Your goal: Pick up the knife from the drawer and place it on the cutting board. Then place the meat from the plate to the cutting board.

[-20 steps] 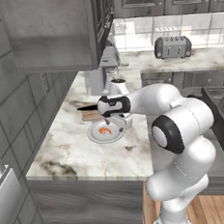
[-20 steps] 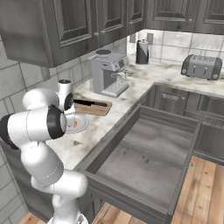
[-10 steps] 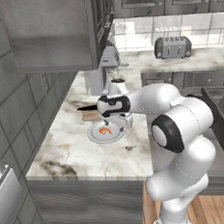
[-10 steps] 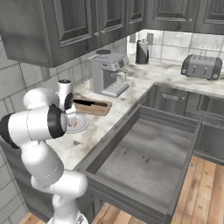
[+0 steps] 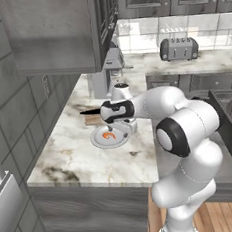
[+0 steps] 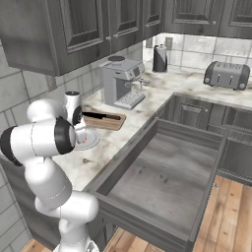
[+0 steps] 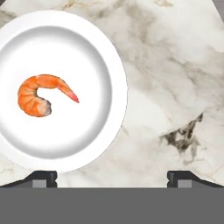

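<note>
The knife (image 6: 102, 116) lies on the wooden cutting board (image 6: 116, 123), its black blade (image 5: 89, 112) sticking out past the board (image 5: 92, 121). The round white plate (image 7: 89, 52) sits in front of the board on the marble counter and holds the curled orange meat (image 7: 40, 94). My gripper (image 7: 111, 177) hangs open and empty just above the counter, pointing down at the plate's rim; the meat is off to one side of its centre line. In the left base view the hand (image 5: 125, 129) stands over the right edge of the plate (image 5: 101, 142). The grey drawer (image 6: 162, 170) is pulled wide open.
A coffee machine (image 6: 120, 81) stands behind the board, under the upper cabinets (image 5: 55, 33). A toaster (image 6: 228, 74) and a dark canister (image 6: 160, 58) sit on the far counter. The open drawer juts out into the floor space to the right of the arm.
</note>
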